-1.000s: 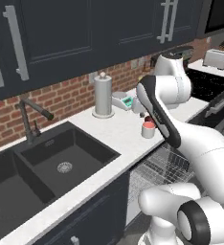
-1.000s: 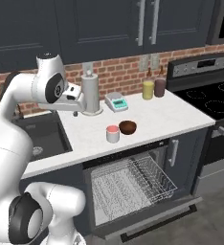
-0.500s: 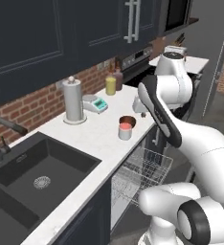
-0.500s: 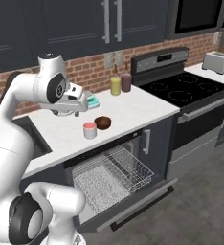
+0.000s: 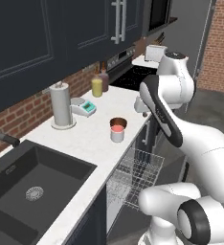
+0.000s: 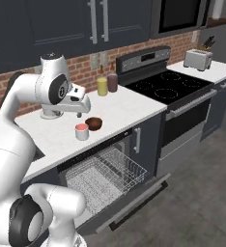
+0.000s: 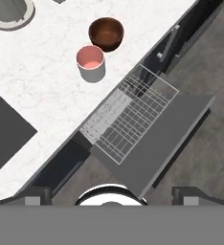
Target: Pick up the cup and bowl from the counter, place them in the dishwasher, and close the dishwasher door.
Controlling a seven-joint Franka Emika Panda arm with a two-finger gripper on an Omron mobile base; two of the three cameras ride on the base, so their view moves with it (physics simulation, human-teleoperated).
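Nearest to us, we are seeing the dishwasher door [image 6: 134,200] lying folded down flat over the floor, its dark panel reaching out toward the room. Just behind it the dishwasher [image 6: 86,166] is standing open under the counter, and its light grey wire rack [image 6: 105,174] is sitting pulled out over the door.

Above that, we are looking at the white counter [image 6: 129,108]. The cup [image 6: 82,131] is standing upright near the front edge, its pinkish top facing up, and the bowl [image 6: 93,123] is resting just beside it, a little farther back and to the right. In the hand view the cup [image 7: 91,63] and the bowl [image 7: 106,33] are appearing close together, above the rack [image 7: 128,119].

We are holding the gripper [image 6: 79,107] in the air in front of the counter, on our side of the cup and bowl, with its jaws spread wide and nothing between them.

Farther back, a tall grey cylinder [image 5: 61,105] is standing by the brick wall, with a yellow bottle [image 6: 102,87] and a dark bottle [image 6: 112,83] to its right. Beyond them a black cooktop [image 6: 165,84] and a toaster [image 6: 197,59] are sitting at the far right.
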